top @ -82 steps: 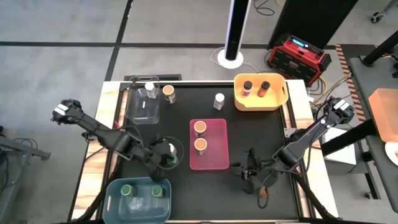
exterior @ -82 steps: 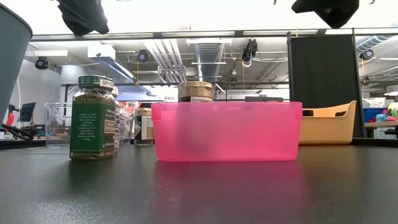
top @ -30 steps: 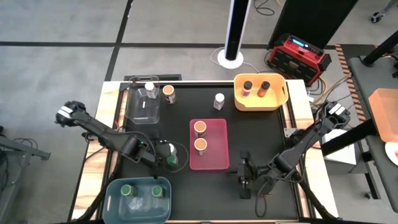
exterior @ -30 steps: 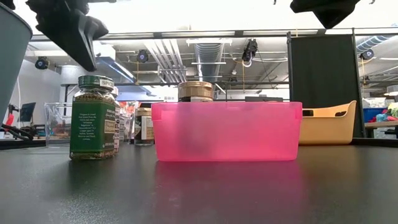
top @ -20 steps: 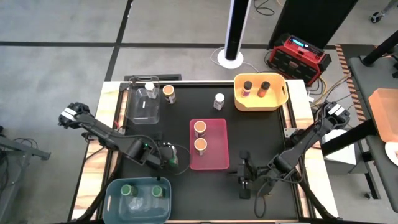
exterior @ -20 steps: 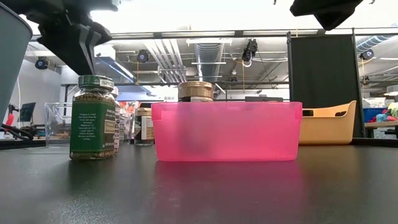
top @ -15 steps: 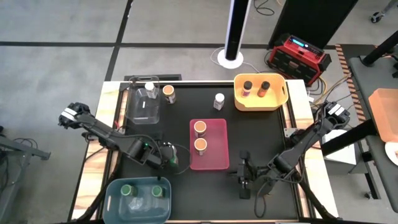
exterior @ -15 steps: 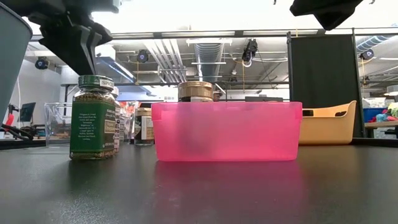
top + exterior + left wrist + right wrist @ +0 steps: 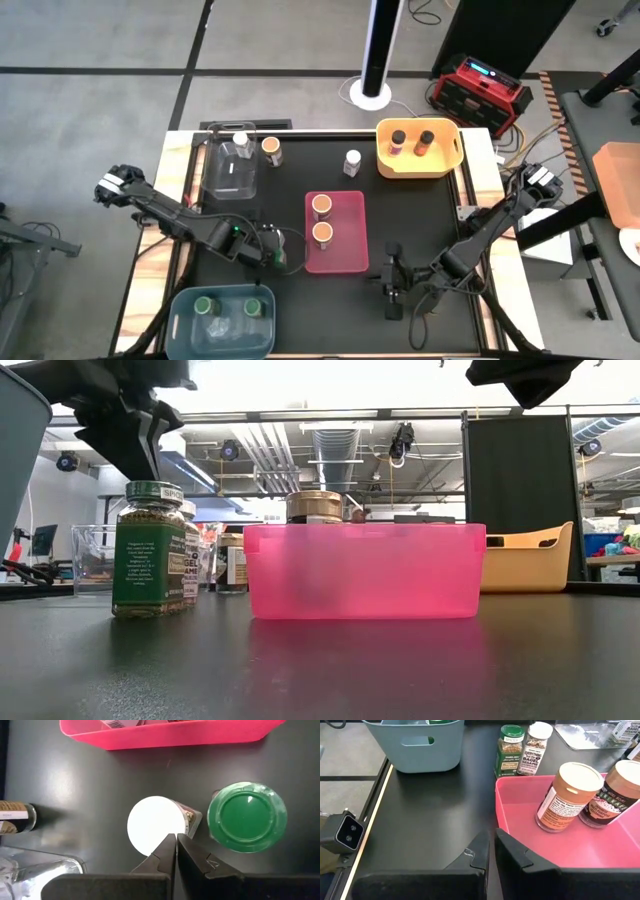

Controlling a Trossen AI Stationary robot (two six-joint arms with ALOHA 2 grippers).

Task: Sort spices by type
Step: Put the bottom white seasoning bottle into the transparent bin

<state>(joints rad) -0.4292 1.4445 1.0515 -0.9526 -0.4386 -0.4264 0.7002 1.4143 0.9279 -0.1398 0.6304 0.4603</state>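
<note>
Two jars stand side by side left of the pink bin (image 9: 336, 232): a green-lidded jar (image 9: 247, 816) and a white-lidded jar (image 9: 154, 825), largely covered from overhead by our left gripper (image 9: 268, 250). From table height we find the white-lidded one mostly hidden behind its green neighbour. Our left gripper hovers above them, jaws pressed together, holding nothing. Our right gripper (image 9: 391, 282) hovers well above bare black table right of the pink bin, jaws likewise closed and empty. Two orange-lidded jars (image 9: 567, 796) stand inside that bin. Open table lies between the pink bin and the near edge.
</note>
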